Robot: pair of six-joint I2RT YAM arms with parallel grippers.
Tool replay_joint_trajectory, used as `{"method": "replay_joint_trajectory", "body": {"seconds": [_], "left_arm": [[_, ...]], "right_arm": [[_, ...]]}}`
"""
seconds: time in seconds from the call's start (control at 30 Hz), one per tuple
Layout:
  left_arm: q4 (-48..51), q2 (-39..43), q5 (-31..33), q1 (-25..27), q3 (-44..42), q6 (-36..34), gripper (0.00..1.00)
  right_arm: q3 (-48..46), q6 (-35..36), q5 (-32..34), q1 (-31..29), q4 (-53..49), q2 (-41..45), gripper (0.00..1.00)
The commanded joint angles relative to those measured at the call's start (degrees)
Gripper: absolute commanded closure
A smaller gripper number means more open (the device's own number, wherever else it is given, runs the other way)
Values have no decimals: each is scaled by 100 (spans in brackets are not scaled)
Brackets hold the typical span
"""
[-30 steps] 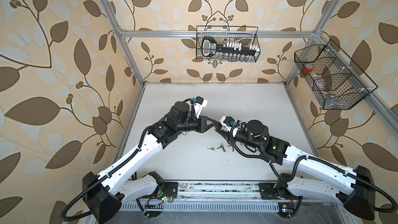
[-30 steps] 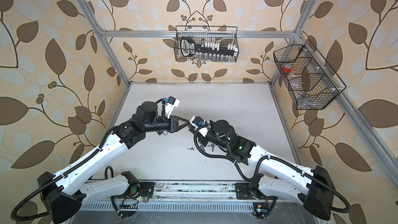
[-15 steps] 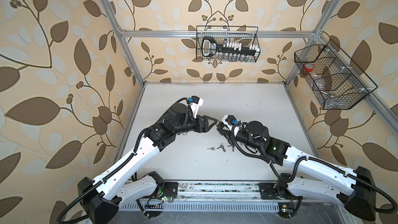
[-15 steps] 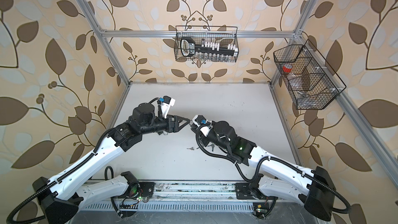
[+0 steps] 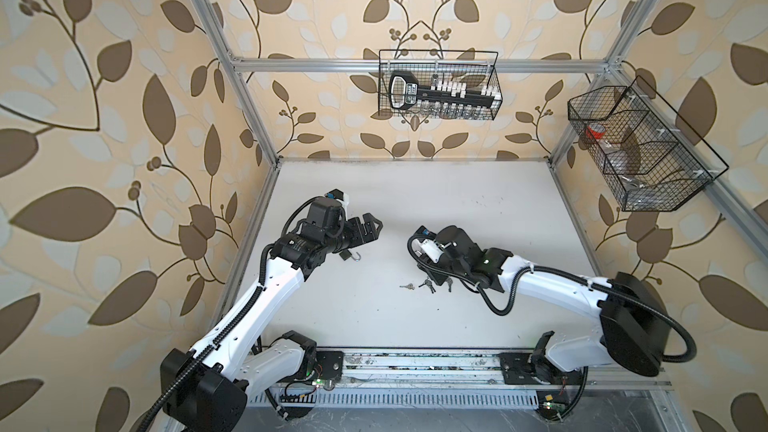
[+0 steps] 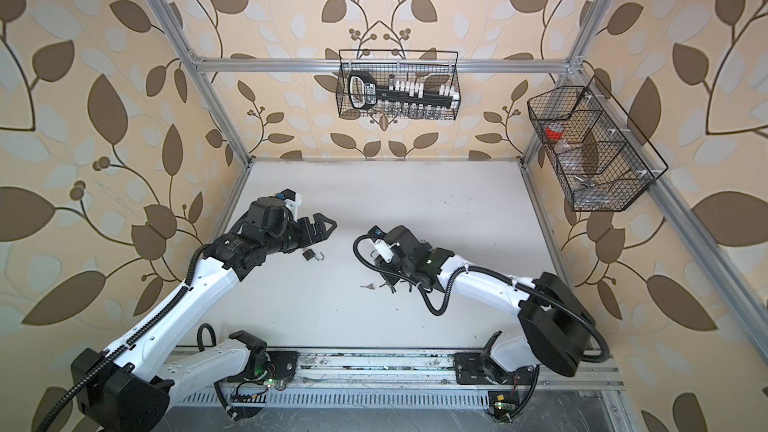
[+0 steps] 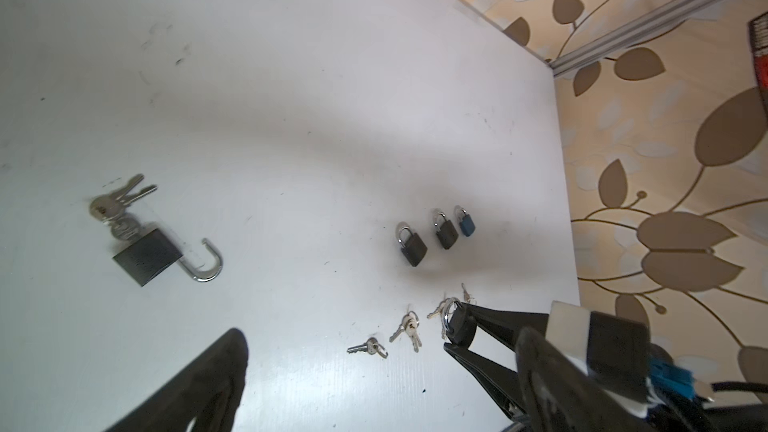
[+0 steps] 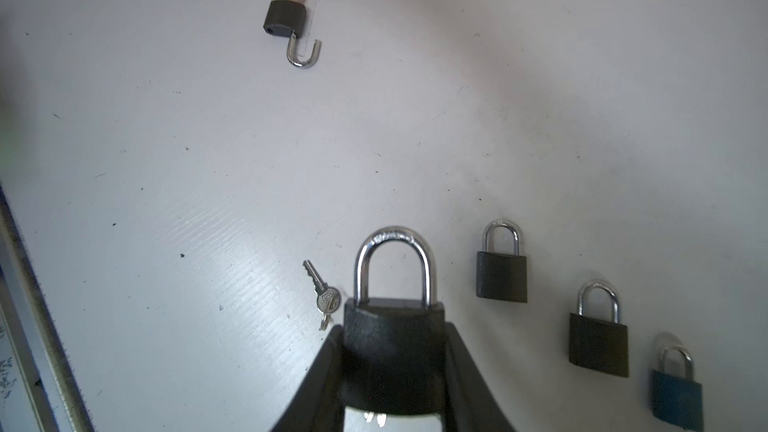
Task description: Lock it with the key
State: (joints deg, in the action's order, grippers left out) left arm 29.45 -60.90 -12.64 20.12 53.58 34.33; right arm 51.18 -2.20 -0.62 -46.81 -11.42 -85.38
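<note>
**A:** What do we see on the bench (image 5: 457,201)?

**B:** We look down on a white bench, walled in leaf-patterned paper. The left tool (image 5: 374,227) hangs over it with its jaws spread wide and nothing between them. Just beside it the open lock (image 5: 345,256) lies flat on the bench, with its shackle swung out of the body.

**A:** And the keys?

**B:** A bunch of keys (image 7: 118,201) lies touching that lock's base end. We cannot tell whether one sits in the keyhole.

**A:** What about the right tool?

**B:** The right tool (image 8: 394,332) is clamped on the body of the held lock (image 8: 392,367). It is dark, and its closed shackle points away from the wrist. It fills the middle of the right wrist view.

**A:** What else lies around?

**B:** Three shut locks rest in a row on the bench: a dark lock (image 8: 501,278), a second dark lock (image 8: 598,344) and a blue lock (image 8: 675,403). Loose keys (image 7: 407,326) lie between the two tools, nearer the right one. In both top views the right arm (image 5: 548,284) covers most of that row. We also see a back basket (image 5: 438,51) and a side basket (image 5: 660,195), both wire, hanging on the walls well apart from the locks.
</note>
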Motion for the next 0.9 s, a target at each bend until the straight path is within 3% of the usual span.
{"method": "replay_joint_trajectory", "body": {"seconds": [0.0,0.4,0.53,0.63,0.87], "left_arm": [[403,0,312,-41,64,-57,1],[977,-173,669,-149,437,398,1],[583,221,873,-145,292,532,1],[195,473,841,-153,62,418,1],[511,338,812,-157,259,48,1]], "right_arm": [[505,-190,-140,30,-291,-459,100],[1765,-396,-197,293,-1102,-1932,100],[1953,-330,-175,319,-1159,-2149,100],[2115,-262,-214,319,-1227,-2311,100],[2263,-132,-141,328,-1308,-2559,100]]}}
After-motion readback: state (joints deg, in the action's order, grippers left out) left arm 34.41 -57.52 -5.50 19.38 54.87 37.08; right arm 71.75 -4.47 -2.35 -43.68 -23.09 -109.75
